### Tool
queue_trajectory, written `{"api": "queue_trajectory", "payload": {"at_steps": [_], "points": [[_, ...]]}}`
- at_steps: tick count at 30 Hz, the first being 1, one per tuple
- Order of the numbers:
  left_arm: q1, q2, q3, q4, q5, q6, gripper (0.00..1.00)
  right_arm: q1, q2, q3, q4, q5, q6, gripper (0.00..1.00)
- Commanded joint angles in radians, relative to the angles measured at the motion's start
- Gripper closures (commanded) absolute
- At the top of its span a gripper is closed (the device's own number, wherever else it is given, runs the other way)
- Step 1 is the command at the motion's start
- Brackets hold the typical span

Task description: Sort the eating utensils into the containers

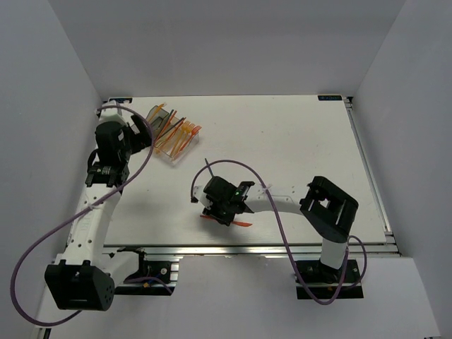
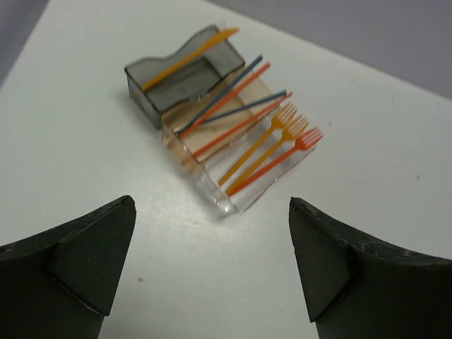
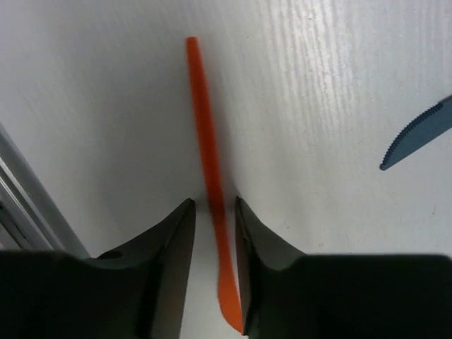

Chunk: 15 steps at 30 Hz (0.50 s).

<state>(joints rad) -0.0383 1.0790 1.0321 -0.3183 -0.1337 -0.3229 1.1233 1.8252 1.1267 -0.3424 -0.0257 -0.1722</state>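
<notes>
No readable text, label or number shows anywhere.

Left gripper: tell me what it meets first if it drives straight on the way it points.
I can't tell: depth is unclear along the way the open left gripper aims, so what it would touch first stays open.
</notes>
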Motion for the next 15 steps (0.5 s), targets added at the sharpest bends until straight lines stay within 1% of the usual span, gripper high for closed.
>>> {"api": "queue_trajectory", "payload": {"at_steps": [1, 2, 4, 5, 7, 8, 9, 10, 13, 14, 15], "points": [[0.002, -0.079, -0.067, 0.005, 0.057, -0.016, 0.02, 0.003, 0.058, -0.015, -0.017, 0.015, -0.001, 0.68], [0.0, -0.088, -0.081, 0.005, 0.072, -0.024, 0.02, 0.004, 0.069, -0.018, -0.015, 0.023, 0.002, 0.79], [0.0, -0.109, -0.107, -0.001, 0.115, -0.036, 0.02, 0.009, 0.063, -0.019, -0.01, 0.021, 0.003, 0.92], [0.002, -0.114, -0.115, -0.007, 0.132, -0.044, 0.02, 0.012, 0.053, -0.025, -0.003, 0.017, 0.003, 1.0], [0.002, -0.125, -0.133, -0.013, 0.227, -0.056, 0.02, 0.013, 0.023, -0.033, 0.032, 0.007, 0.01, 1.0], [0.002, -0.137, -0.144, 0.001, 0.276, -0.073, 0.02, 0.012, -0.022, -0.042, 0.049, 0.012, 0.025, 1.0], [0.0, -0.146, -0.153, 0.018, 0.393, -0.08, 0.02, 0.012, -0.049, -0.048, 0.096, 0.021, 0.037, 1.0], [0.0, -0.155, -0.183, 0.04, 0.446, -0.093, 0.02, 0.009, -0.11, -0.053, 0.121, 0.021, 0.054, 1.0], [0.0, -0.2, -0.214, 0.105, 0.535, -0.157, 0.02, -0.034, -0.208, -0.059, 0.187, -0.002, 0.15, 1.0], [0.0, -0.209, -0.225, 0.113, 0.551, -0.166, 0.02, -0.066, -0.225, -0.058, 0.194, -0.003, 0.218, 1.0], [0.002, -0.221, -0.23, 0.131, 0.572, -0.174, 0.02, -0.082, -0.237, -0.047, 0.197, -0.003, 0.25, 1.0]]}}
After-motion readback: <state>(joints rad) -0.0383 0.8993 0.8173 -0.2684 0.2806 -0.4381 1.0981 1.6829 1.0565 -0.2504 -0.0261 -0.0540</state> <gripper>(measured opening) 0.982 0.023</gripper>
